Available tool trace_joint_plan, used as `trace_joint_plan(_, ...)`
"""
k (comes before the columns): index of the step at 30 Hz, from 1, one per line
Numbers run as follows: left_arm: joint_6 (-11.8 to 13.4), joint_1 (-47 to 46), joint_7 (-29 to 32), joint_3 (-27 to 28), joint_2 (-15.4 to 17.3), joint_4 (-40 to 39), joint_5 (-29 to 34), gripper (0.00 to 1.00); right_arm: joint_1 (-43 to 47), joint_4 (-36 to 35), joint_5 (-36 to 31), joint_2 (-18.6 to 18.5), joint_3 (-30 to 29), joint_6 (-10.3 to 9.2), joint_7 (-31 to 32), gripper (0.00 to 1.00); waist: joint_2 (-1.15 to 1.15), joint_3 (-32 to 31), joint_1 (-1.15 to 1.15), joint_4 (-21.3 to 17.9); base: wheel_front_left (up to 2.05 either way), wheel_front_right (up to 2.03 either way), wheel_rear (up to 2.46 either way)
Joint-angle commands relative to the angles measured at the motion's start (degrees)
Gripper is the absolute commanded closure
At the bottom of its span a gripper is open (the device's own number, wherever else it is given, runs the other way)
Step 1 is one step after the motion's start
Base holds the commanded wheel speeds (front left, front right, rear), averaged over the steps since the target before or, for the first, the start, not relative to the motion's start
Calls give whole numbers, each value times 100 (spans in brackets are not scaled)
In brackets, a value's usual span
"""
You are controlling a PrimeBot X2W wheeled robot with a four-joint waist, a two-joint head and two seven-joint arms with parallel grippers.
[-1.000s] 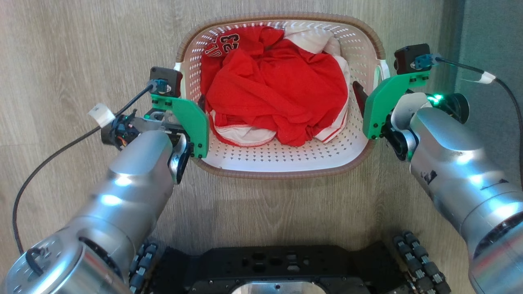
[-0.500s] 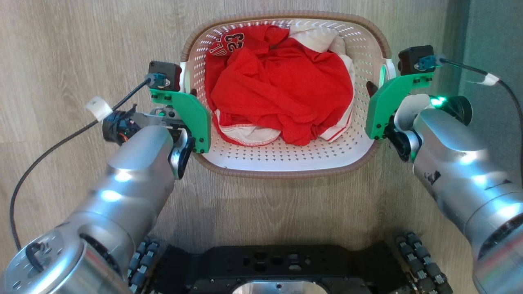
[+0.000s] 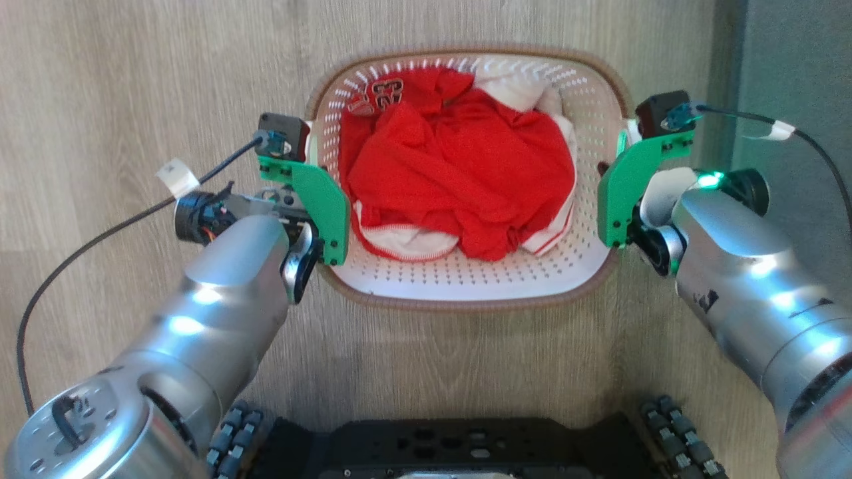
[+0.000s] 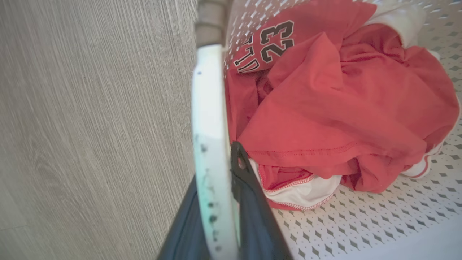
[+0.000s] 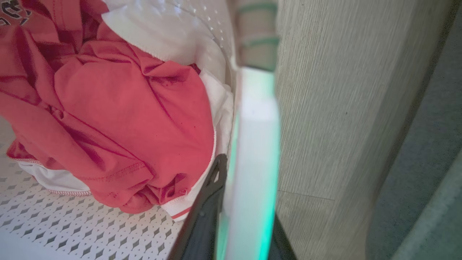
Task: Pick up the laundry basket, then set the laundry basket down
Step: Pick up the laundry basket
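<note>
1. Left gripper — closed narrow on the left handle of the laundry basket. One dark finger sits inside the wall and one outside, both pressed to the white bar.
2. Right gripper — same clamp on the right handle. The inner finger lies against the handle; the outer one is only partly seen at the bottom edge.
3. The basket sits between the two grippers, one at each short end, and its body runs inward from each toward the other.
4. Long axis goes straight from gripper to gripper. The mouth faces up, and the rim looks level in the head view.
5. A red jersey marked "23" and a white cloth are heaped inside, just inward of both inner fingers.
6. Wood floor lies outward of each gripper and under the basket. Cannot tell whether the base touches it.
</note>
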Motion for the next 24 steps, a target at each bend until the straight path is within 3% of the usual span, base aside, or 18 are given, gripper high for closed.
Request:
trace_joint_plan(1,-47,135,35,-48,106,-12,4,100,349,-124,-2,5,117,41,70,100,0,-185,0,-6,0,0,0)
trace_joint_plan(19,-679,789,1077,-387,106,169,-184,100,870,-300,734,93,617,41,1501,100,0,-2167,0,6,0,0,0)
trace_joint_plan(24,-814,1059,1354,-419,106,198,-245,100,1017,-303,882,179,715,41,1647,100,0,-2765,0,-14,0,0,0)
